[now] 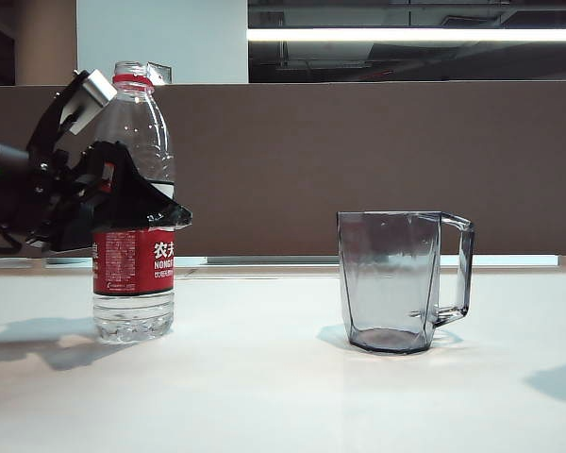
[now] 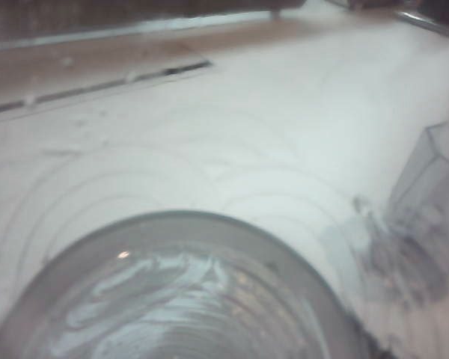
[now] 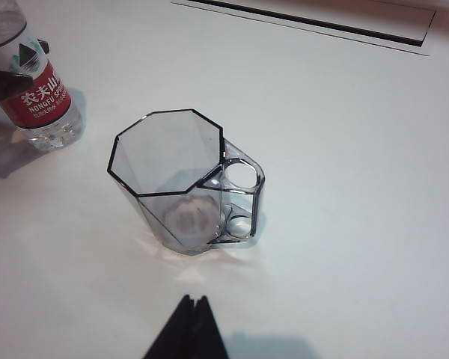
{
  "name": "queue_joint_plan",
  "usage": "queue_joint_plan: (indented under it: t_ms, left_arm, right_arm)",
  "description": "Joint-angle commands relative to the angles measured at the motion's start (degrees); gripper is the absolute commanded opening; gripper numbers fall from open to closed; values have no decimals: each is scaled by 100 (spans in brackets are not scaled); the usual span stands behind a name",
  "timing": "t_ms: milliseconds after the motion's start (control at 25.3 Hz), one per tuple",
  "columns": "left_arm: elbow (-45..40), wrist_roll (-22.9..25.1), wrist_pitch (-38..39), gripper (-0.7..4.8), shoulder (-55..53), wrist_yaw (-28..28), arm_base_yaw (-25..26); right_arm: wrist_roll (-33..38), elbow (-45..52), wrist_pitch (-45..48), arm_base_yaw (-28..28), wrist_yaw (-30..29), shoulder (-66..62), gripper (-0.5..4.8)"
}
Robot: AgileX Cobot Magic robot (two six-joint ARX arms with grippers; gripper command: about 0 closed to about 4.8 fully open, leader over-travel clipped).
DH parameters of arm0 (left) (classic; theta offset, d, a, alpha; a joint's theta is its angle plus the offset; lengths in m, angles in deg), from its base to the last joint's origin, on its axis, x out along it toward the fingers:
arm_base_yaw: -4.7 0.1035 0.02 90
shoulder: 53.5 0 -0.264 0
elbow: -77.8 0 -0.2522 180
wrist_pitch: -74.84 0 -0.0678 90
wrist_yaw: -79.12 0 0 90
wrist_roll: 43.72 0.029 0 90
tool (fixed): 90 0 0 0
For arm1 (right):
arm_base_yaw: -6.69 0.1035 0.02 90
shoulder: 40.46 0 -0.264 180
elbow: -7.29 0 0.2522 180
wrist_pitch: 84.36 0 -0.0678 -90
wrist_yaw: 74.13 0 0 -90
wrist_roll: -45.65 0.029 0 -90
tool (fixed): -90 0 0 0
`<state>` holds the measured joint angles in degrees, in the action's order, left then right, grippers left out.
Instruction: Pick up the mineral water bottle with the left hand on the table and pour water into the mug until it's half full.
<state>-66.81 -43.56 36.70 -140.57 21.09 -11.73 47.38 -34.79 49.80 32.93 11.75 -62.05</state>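
The mineral water bottle [image 1: 137, 123] stands upright on the white table [image 1: 264, 377] at the left, with clear water showing in its base [image 1: 132, 316]. My left gripper [image 1: 151, 203] is open and straddles the bottle just above the red label; one black finger crosses its front. In the left wrist view the bottle [image 2: 179, 299] fills the near part and hides the fingers. The smoky-grey mug [image 1: 396, 283] stands empty to the right, handle facing away from the bottle. My right gripper [image 3: 197, 301] is shut and hovers above the table near the mug [image 3: 179, 179], holding nothing.
A brown partition [image 1: 358, 160] runs behind the table. A dark slot [image 3: 307, 22] lies along the table's far edge. The bottle [image 3: 41, 97] and the mug [image 2: 434, 194] stand about a mug's width apart.
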Motion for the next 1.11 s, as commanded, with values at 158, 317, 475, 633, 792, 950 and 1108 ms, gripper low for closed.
queue_joint_plan:
  t_ms: [158, 317, 475, 633, 792, 950, 1108]
  left_arm:
    - [22, 11, -94, 479, 15, 39, 9]
    - [22, 7, -96, 479, 15, 39, 9]
    - [22, 9, -96, 479, 15, 37, 9]
    - [22, 7, -94, 479, 15, 37, 9]
    - [22, 7, -94, 479, 15, 37, 9]
    - [22, 9, -94, 471, 15, 24, 9]
    - [22, 9, -94, 366, 15, 22, 9]
  right_arm:
    - [-26, -46, 85, 2, -9, -4, -2]
    - [-26, -46, 85, 2, -9, -4, -2]
    - [-26, -46, 85, 2, -9, -4, -2]
    - [-26, -46, 85, 2, -9, -4, -2]
    - [-26, -46, 85, 2, -9, -4, -2]
    - [-26, -44, 85, 2, -9, -4, -2]
    - [-28, -46, 85, 2, -7, -4, -2]
